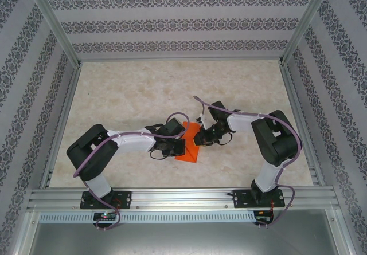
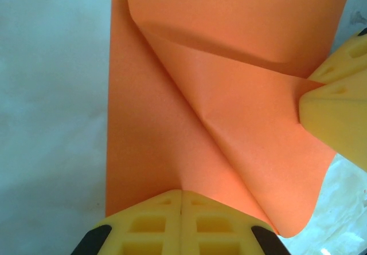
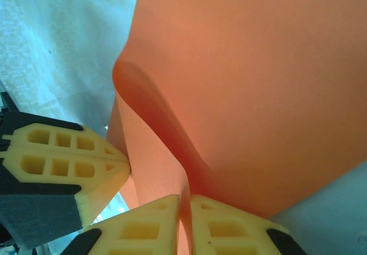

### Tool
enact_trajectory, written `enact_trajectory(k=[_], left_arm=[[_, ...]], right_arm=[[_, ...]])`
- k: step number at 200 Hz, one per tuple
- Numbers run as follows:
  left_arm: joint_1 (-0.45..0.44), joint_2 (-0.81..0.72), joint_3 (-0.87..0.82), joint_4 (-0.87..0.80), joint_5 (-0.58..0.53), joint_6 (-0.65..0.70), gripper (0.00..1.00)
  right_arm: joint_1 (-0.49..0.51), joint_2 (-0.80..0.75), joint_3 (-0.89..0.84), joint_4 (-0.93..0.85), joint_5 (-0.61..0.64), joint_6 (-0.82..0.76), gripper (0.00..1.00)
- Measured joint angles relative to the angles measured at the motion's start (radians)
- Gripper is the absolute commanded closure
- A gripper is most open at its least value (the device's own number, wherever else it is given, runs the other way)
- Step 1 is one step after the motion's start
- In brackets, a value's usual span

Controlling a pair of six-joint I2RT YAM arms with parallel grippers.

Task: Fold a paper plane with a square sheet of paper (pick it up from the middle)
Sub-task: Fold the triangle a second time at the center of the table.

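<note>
The square sheet of paper (image 1: 188, 146) is bright orange and lies partly lifted on the table between both arms, slightly right of the middle. In the left wrist view the sheet (image 2: 166, 123) has a flap curling over a diagonal crease that runs to my left gripper (image 2: 182, 192), which is shut on its near edge. My right gripper (image 3: 190, 200) is slightly open at the sheet (image 3: 258, 94), with the paper passing between its yellow fingers. The two grippers' tips are close together, the left gripper (image 3: 125, 162) touching the curled edge. A finished paper plane is out of view.
The pale marbled tabletop (image 1: 172, 83) stretches open behind the arms. Patterned walls and aluminium posts enclose it on three sides. A metal rail (image 1: 183, 196) carrying both arm bases runs along the near edge.
</note>
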Motion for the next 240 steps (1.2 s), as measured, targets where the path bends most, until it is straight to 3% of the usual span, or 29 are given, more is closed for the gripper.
enact_trajectory(k=[240], left_arm=[[0.0,0.003,0.015,-0.03,-0.025,0.03,0.96]], right_arm=[[0.0,0.071,0.063,-0.038,0.005,-0.034,0.88]])
